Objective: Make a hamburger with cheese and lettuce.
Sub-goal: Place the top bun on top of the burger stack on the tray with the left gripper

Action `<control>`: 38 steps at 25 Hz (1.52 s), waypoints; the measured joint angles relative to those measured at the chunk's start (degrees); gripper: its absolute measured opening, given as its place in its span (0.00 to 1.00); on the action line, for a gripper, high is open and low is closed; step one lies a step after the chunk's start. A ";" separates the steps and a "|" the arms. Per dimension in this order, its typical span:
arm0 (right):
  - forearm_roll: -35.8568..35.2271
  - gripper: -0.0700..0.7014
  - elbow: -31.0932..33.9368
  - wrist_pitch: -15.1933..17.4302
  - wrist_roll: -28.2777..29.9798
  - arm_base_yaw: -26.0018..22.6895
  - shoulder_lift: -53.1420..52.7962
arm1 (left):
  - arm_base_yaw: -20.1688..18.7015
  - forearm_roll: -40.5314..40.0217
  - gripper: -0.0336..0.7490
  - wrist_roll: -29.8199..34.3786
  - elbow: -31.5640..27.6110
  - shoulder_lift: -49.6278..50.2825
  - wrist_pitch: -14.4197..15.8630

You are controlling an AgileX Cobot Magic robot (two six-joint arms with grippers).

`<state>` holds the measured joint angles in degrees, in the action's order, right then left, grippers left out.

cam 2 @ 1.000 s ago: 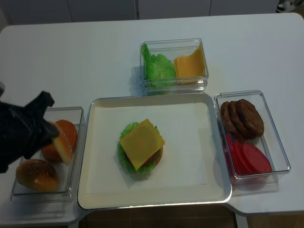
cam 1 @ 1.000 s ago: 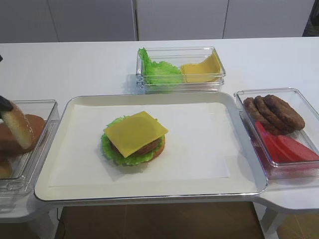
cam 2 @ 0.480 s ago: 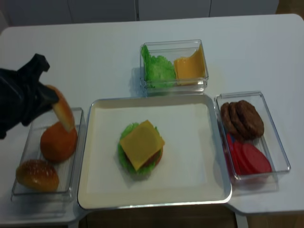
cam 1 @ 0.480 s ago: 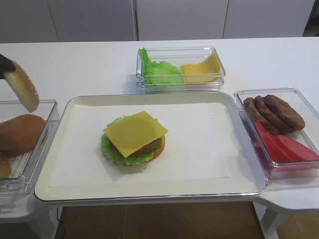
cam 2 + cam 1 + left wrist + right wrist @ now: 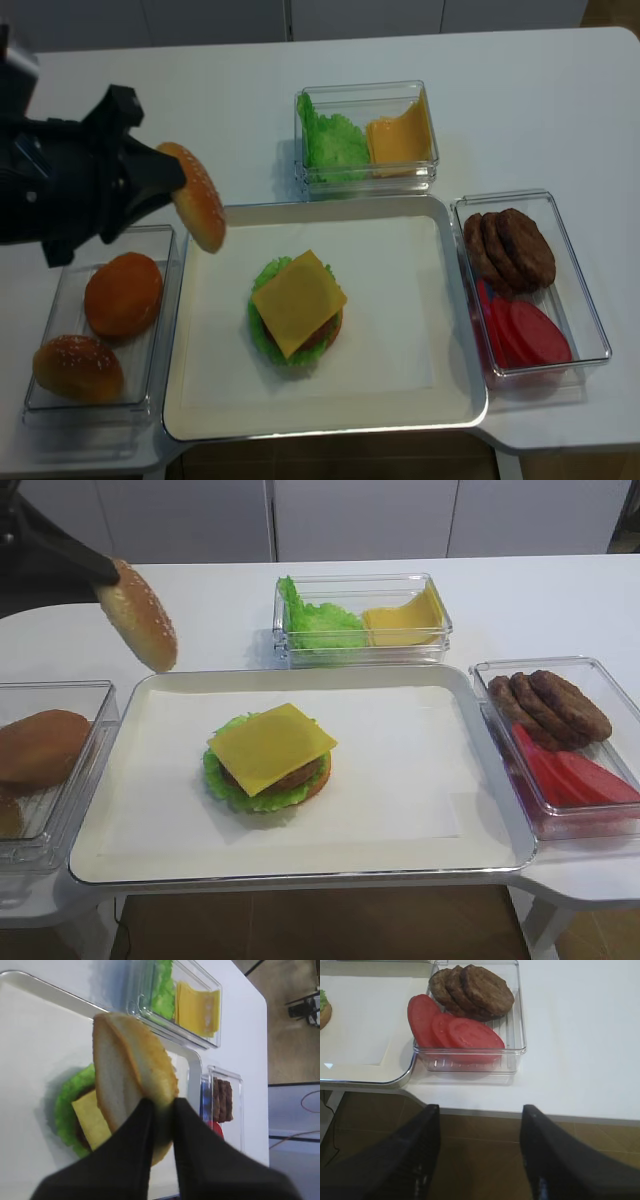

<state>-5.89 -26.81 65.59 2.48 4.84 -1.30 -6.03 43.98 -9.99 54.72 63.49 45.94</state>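
Hamburger sits mid-tray, w/ lettuce, patty and cheese on, no top yet. Right gripper idles off the table edge near the tomato box, fingers spread, holding nothing. Left gripper is pinched on a seeded bun top, held on edge above the tray's far-left corner. Step: capping the stack. Next, I'd say: carry it right over the cheese, turn it flat, lower, let go. Vs a sec ago: bun top was down by the bun box, now lifted clear and nearer the tray.
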 joint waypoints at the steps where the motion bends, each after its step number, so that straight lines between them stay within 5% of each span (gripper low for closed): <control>1: 0.00 0.62 0.00 0.00 0.00 0.00 0.00 | -1.11 0.23 0.14 0.29 0.00 0.09 -0.40; 9: 0.00 0.62 0.00 0.00 0.00 0.00 0.00 | -8.80 5.86 0.13 3.99 0.00 5.04 -4.08; 18: 0.00 0.62 0.00 0.00 0.00 0.00 0.00 | -11.73 30.14 0.13 29.56 0.00 14.51 -4.30; 27: 0.00 0.62 0.00 0.00 0.00 0.00 0.00 | -11.19 36.92 0.13 39.66 -0.81 15.74 0.45; 38: 0.00 0.62 0.00 0.00 0.00 0.00 0.00 | -2.01 50.41 0.13 48.88 -9.55 15.74 12.36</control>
<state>-5.89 -26.81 65.59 2.48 4.84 -1.30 -8.04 94.39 38.89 45.18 79.23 58.30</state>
